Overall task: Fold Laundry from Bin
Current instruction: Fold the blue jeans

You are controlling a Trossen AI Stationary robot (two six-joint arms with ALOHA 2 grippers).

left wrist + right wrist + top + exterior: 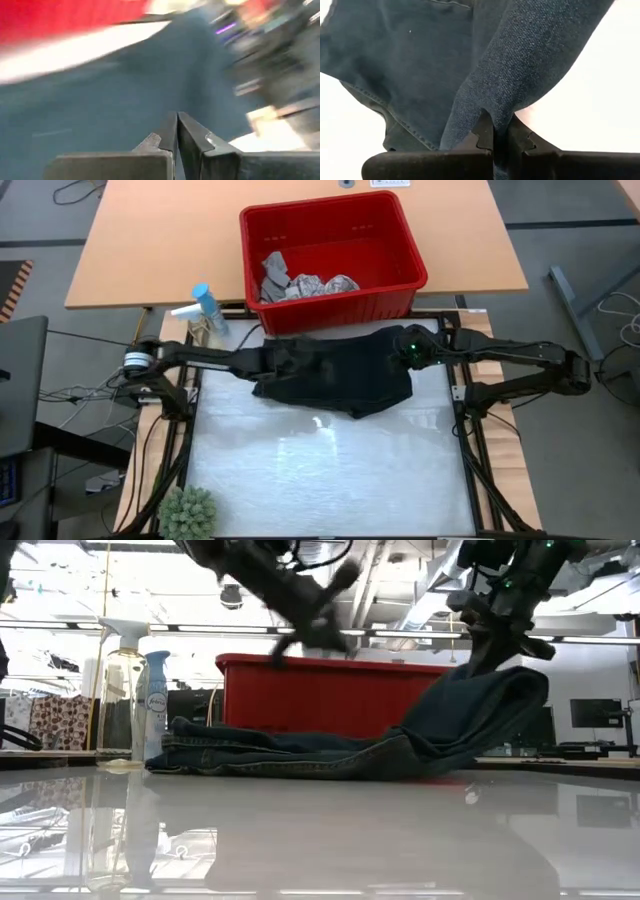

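my right gripper (499,131) is pinching the trousers (335,375) near the table's (330,470) far edge — left gripper (176,131) clenched empty above them. folding has barely begun; two cloths (300,283) wait in the bin (400,240).

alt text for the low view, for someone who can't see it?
Dark trousers lie across a glossy white table, one end lifted by the right gripper, which is shut on the fabric. The left gripper hangs shut and empty above the cloth. Behind stand a red bin and two spray bottles on the picture's left.
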